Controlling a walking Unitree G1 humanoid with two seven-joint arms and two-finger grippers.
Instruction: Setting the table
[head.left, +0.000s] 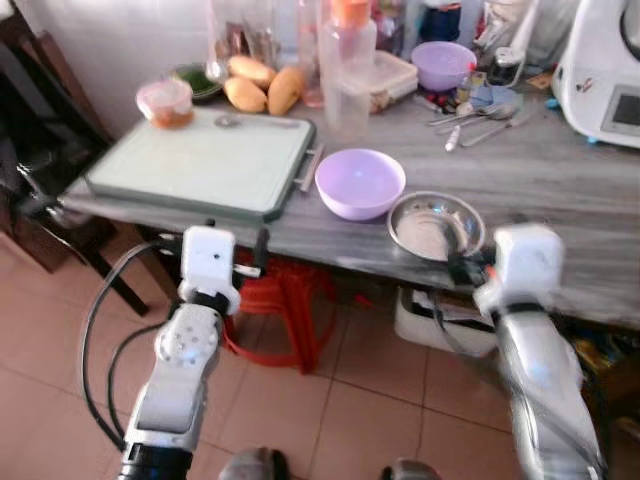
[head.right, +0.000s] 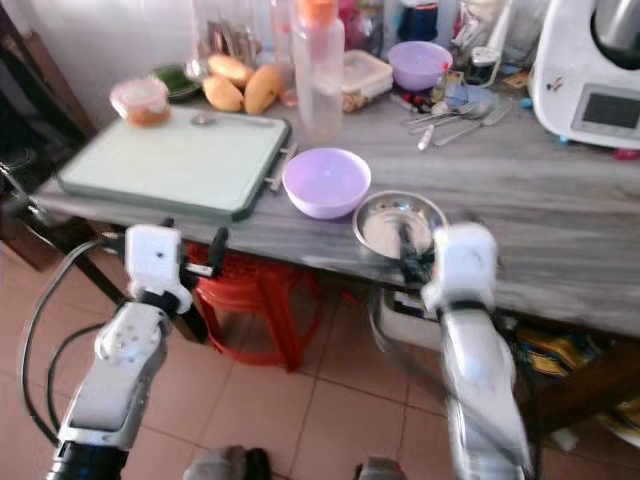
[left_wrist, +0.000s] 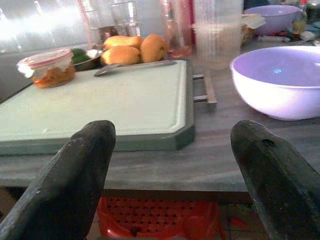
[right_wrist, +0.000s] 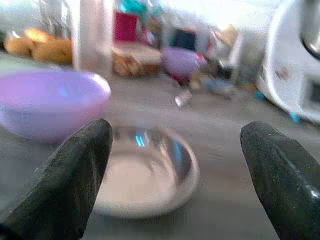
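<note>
Silver arms (head.left: 185, 360), black cables (head.left: 95, 330)

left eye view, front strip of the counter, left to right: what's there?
Green cutting board → large lilac bowl → steel bowl, with the right gripper at its near rim.

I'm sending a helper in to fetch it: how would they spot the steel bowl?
Find the grey table, then its near edge. Beside the lilac bowl sits the steel bowl, just ahead of the right gripper. It is the shallow, shiny metal one, not plastic.
</note>
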